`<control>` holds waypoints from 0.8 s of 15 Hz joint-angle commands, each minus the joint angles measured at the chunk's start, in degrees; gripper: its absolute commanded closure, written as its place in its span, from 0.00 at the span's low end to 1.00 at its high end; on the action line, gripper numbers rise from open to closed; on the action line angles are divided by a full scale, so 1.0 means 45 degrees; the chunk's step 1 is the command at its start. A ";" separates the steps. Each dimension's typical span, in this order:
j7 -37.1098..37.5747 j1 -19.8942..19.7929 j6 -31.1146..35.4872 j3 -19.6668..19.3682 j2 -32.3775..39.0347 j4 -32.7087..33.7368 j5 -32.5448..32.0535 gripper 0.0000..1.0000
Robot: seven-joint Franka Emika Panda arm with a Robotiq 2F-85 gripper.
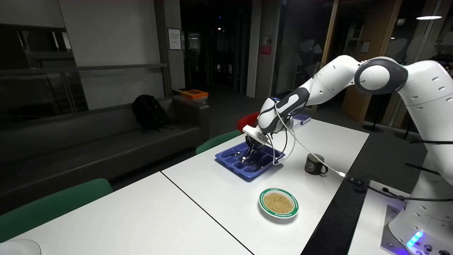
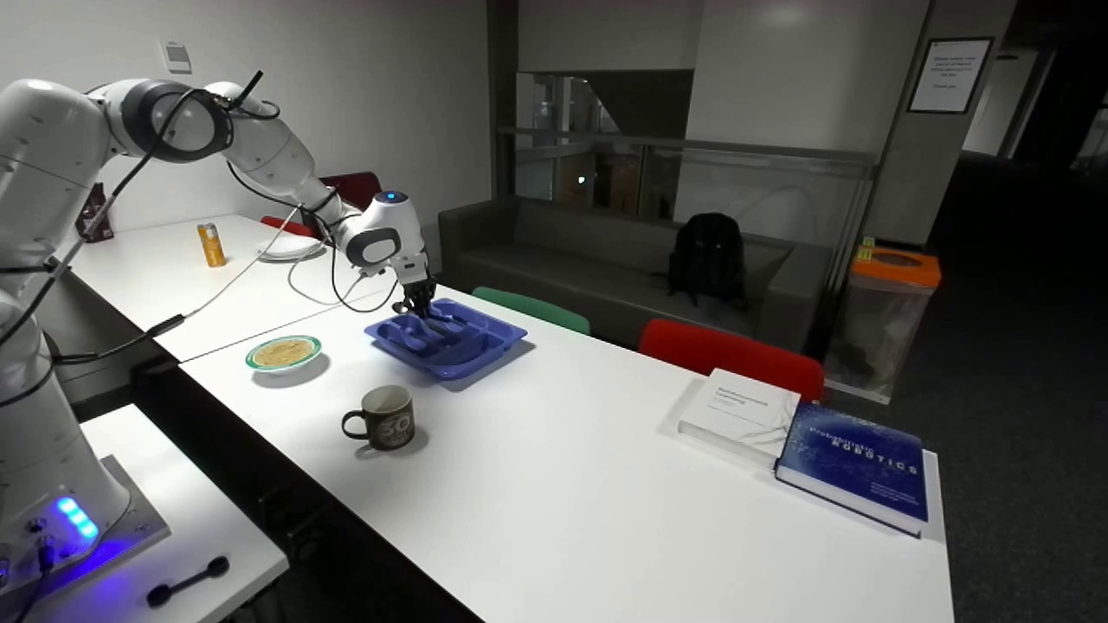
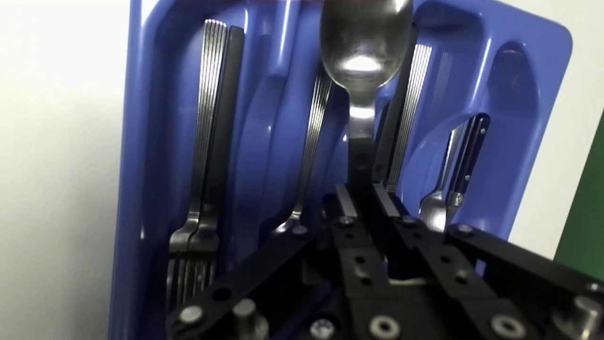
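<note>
At the blue tray, a black tool and black-handled silver spoon; near the tray, a green-rimmed white bowl.

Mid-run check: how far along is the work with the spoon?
Done: the spoon looks picked; its dark handle sits pinched between closed jaws. In hand: the gripper holds it above the tray, where other cutlery lies. Left, most likely: setting it down somewhere, since the jaws have not yet let go.
</note>
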 commanded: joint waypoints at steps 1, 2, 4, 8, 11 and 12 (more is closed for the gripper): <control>0.0202 0.0054 -0.0531 -0.0265 0.0543 0.0916 0.0043 0.97; 0.0158 -0.0014 -0.0572 -0.0227 0.0650 0.1037 0.0106 0.97; 0.0184 -0.0052 -0.0605 -0.0203 0.0842 0.1270 0.0175 0.97; 0.0441 -0.0055 -0.0649 -0.0209 0.1189 0.1686 0.0210 0.97; 0.0625 -0.0159 -0.0907 -0.0148 0.1333 0.1924 0.0293 0.97; 0.0753 -0.0168 -0.1092 -0.0170 0.1354 0.1963 0.0298 0.97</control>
